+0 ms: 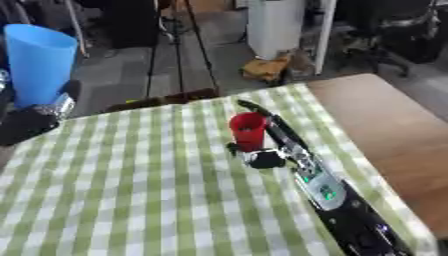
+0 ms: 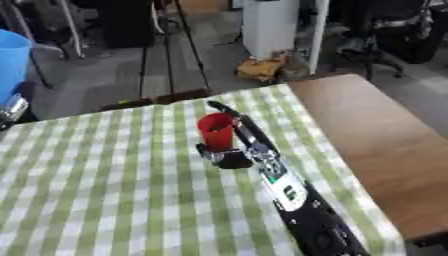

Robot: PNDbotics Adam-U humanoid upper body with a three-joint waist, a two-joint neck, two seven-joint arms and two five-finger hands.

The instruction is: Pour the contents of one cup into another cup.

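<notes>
In the left eye view, a red cup [image 1: 248,131] was held upright above the green-and-white checked cloth [image 1: 131,190], about mid-table. The right hand [image 1: 259,157] sat against its near side, fingers curled round the cup, and the black arm ran back to the lower right corner. At the upper left, a tall blue cup [image 1: 37,62] was held up off the table by the left hand [image 1: 39,117] (dark, with a silver joint showing), its fingers wrapped round the cup's lower end. The 2 cups were well apart. Bare wooden tabletop [image 1: 394,135] showed to the right of the cloth.

In the right eye view, only a strip of the blue cup [image 2: 10,62] showed at the left edge. Something dark lay inside the red cup [image 2: 216,131].
</notes>
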